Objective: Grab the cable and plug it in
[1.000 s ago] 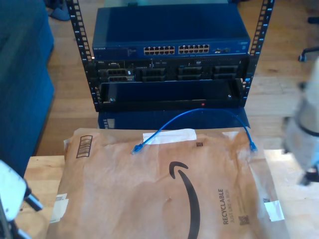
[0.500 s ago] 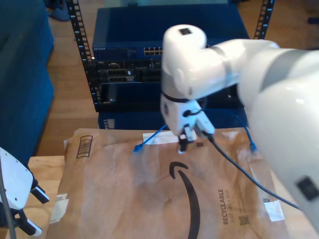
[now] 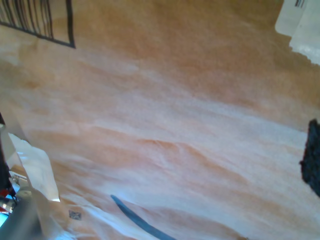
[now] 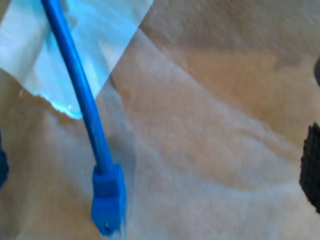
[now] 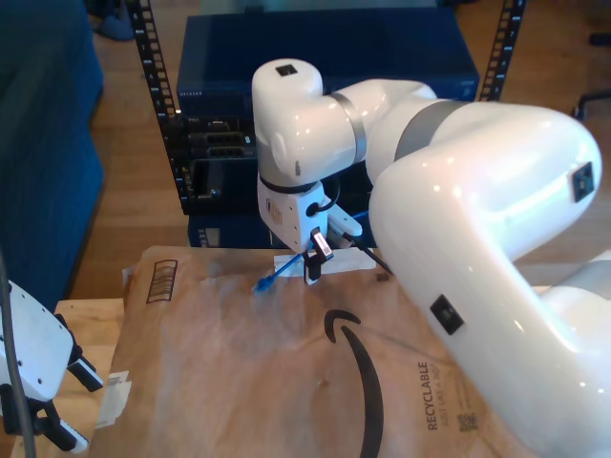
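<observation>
Cable: the cable (image 4: 82,95) lies on the brown paper mailer (image 5: 248,363); its near plug (image 5: 262,284) rests on the paper just beside your second gripper (image 5: 313,262), and its run crosses a strip of white tape (image 4: 95,30).
Second gripper: it hangs low over the mailer near the plug; its jaws stand open, and nothing sits between them.
First gripper: it looks down on bare mailer paper; its jaws stand open. An arm (image 5: 33,367) waits at the exterior view's lower left corner.
Risk, miss: you are offset from the plug, toward the exterior view's right. Close here and you likely pinch paper or nudge the plug away.
Risk, slip: the cable is thin and springy; a grip on the cord may let the plug twist off line for the port.
Risk, snag: the mailer is loose and wrinkled, so a low sweep could drag it.
Edges: the mailer's far edge lies just behind the plug, with the rack (image 5: 191,143) beyond.
Open room: broad bare paper toward the exterior view's lower left.
</observation>
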